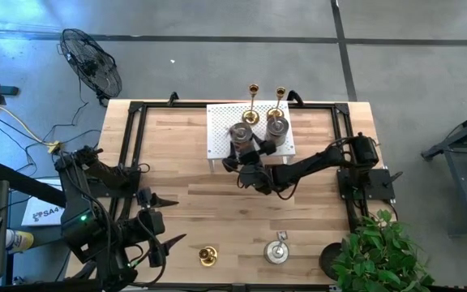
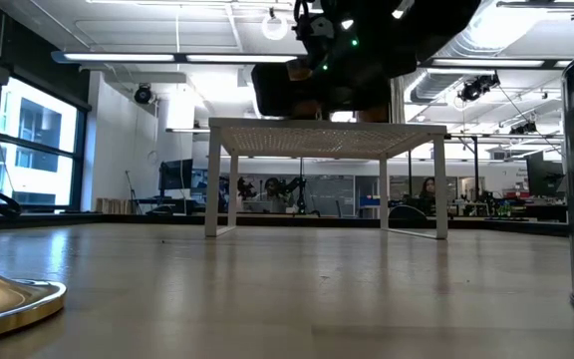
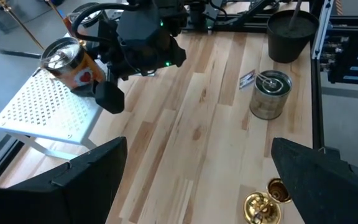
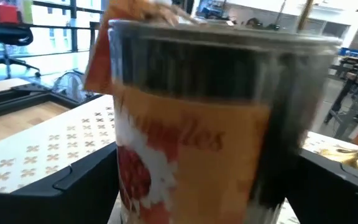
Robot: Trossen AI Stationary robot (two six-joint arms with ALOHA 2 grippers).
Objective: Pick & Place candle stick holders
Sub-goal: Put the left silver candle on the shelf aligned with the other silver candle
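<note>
A white perforated rack (image 1: 217, 130) stands at the table's far middle. Two gold candlesticks (image 1: 254, 99) (image 1: 280, 99) stand upright on its far edge, with a silvery cup holder (image 1: 277, 126) just in front of them. My right gripper (image 1: 242, 146) is over the rack's near part, open around another cup holder with an orange label (image 3: 67, 62). A third gold candlestick (image 1: 208, 256) and a third silvery cup holder (image 1: 277, 250) stand on the table near the front edge. My left gripper (image 1: 171, 219) is open and empty at the front left. My right gripper is letting go of the labelled cup holder, one finger (image 4: 61, 183) on each side of it. The fingers come from the table's near right side, slanting. The cup is upright over the rack (image 3: 42, 112). I cannot tell whether its bottom touches the rack.
A dark plant pot (image 1: 332, 259) with a green plant (image 1: 379, 251) stands at the front right corner. Black rails (image 1: 136, 130) frame the table's left, far and right sides. Bare wood (image 1: 209, 203) lies between the rack and the front objects.
</note>
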